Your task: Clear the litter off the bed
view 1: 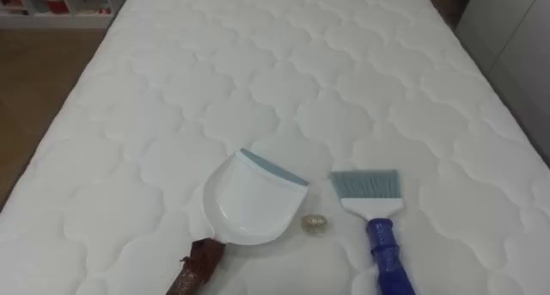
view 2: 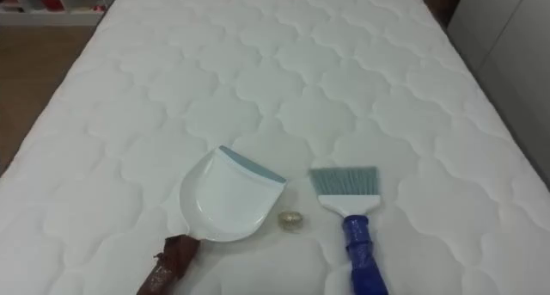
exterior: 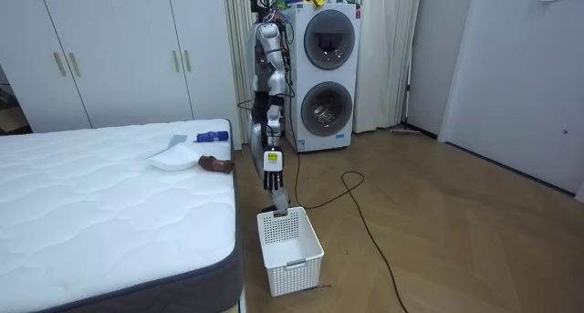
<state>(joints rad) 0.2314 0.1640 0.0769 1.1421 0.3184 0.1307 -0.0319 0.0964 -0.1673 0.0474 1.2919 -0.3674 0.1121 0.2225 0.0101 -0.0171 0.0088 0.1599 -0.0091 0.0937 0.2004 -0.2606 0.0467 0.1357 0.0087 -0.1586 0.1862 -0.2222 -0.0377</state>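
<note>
A white quilted mattress (view 1: 258, 71) stretches away in front of me. Near its front edge lies a white dustpan (view 1: 249, 199) with a grey-blue lip and a brown handle (view 1: 198, 267) that points towards me. To its right rests a hand brush (view 1: 369, 196) with grey bristles and a blue handle (view 1: 387, 252). Between the two sits a small crumpled yellowish ball (view 1: 314, 224). In the room view I stand upright at the bed's end, and my left hand (exterior: 272, 170) hangs at my side with straight fingers, holding nothing.
A white slotted basket (exterior: 290, 249) stands on the wooden floor beside the bed's corner, near my feet. Behind me are a stacked washer and dryer (exterior: 327, 76). White wardrobes (exterior: 119, 53) line the wall beyond the bed.
</note>
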